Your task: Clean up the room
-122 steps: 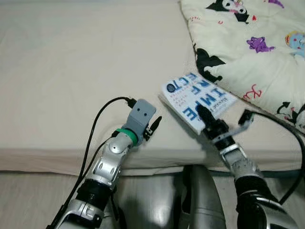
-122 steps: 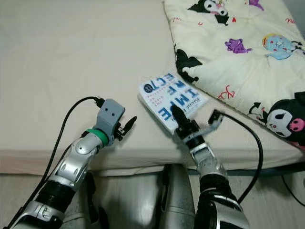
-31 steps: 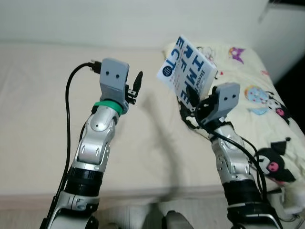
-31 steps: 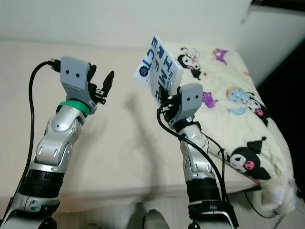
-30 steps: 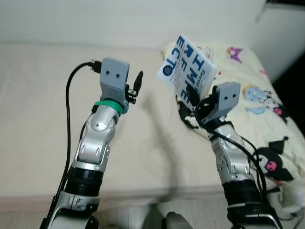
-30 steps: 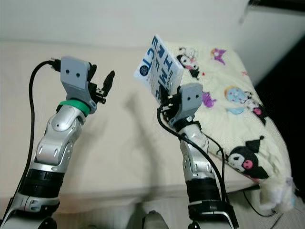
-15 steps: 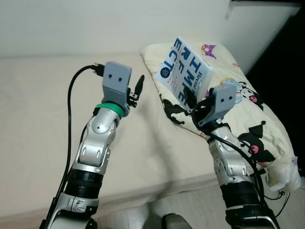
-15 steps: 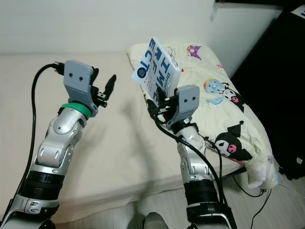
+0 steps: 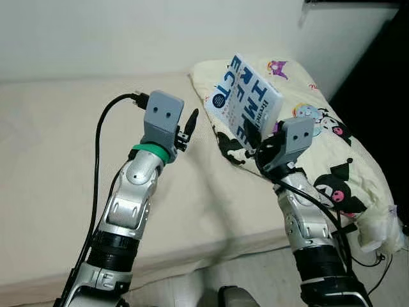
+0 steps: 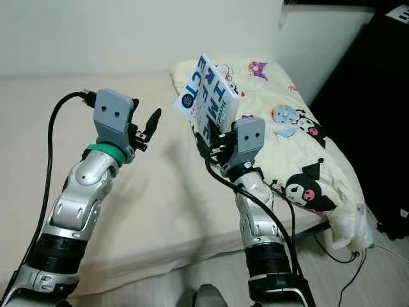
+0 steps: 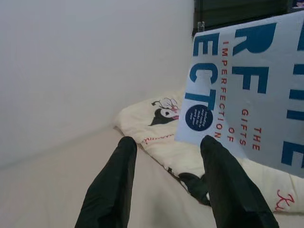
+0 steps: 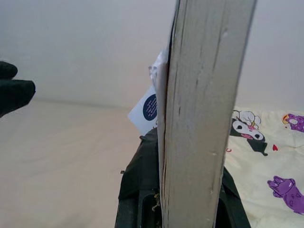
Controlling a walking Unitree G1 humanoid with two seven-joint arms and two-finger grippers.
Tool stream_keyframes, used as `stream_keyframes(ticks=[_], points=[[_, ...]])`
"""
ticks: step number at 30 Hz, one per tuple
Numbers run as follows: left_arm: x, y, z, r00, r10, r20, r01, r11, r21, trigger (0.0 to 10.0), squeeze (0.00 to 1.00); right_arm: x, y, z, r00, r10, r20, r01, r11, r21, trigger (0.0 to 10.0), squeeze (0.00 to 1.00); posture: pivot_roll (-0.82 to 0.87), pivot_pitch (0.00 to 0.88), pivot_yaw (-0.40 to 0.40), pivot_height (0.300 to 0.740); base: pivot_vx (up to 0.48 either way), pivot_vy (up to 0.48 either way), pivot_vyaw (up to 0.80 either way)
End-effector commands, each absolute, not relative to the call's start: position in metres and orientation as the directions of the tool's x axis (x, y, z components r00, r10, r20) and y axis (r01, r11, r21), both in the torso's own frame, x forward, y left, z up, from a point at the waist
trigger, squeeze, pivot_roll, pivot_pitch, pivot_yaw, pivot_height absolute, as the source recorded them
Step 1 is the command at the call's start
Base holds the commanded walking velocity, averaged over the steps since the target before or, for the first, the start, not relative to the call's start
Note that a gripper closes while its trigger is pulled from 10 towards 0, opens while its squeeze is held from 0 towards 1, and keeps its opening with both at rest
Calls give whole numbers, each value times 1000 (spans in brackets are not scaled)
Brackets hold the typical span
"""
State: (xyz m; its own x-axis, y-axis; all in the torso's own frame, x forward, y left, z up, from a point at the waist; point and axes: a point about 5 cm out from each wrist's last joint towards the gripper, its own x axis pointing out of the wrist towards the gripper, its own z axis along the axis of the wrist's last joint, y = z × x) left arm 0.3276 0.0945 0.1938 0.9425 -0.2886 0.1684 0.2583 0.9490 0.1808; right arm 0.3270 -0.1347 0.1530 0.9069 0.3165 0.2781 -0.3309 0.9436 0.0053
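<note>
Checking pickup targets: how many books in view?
1. The book is clamped upright in the right claw, raised over the bed near the cartoon-print blanket. More could be hidden under that blanket.

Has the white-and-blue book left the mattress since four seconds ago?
Yes. The white-and-blue paperback book lay flat on the beige mattress; now the right end effector holds it raised upright above it.

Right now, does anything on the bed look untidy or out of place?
Yes. The cartoon-print blanket lies bunched at the bed's right end, one corner hanging over the edge. The book is off the bed, held tilted in the right tool.
</note>
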Motion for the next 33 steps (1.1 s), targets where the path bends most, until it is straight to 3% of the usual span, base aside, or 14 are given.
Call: stream_keyframes(ticks=[1, 13, 25, 33], points=[[325, 92, 191, 939, -303, 163, 274, 945, 179, 10000, 0, 326, -136, 155, 903, 310, 297, -326, 945, 5, 10000, 0, -46, 0, -28, 740, 0, 0, 0], [326, 94, 189, 941, -299, 157, 267, 943, 197, 10000, 0, 326, -133, 153, 904, 314, 291, -330, 944, 8, 10000, 0, -43, 0, -24, 740, 0, 0, 0], [326, 97, 188, 946, -285, 156, 256, 950, 180, 10000, 0, 327, -127, 153, 888, 367, 276, -359, 930, -80, 10000, 0, -34, 0, -27, 740, 0, 467, 174], [326, 97, 188, 946, -284, 156, 255, 950, 180, 10000, 0, 327, -129, 152, 891, 357, 280, -365, 931, -25, 10000, 0, -34, 0, -24, 740, 0, 480, 423]])
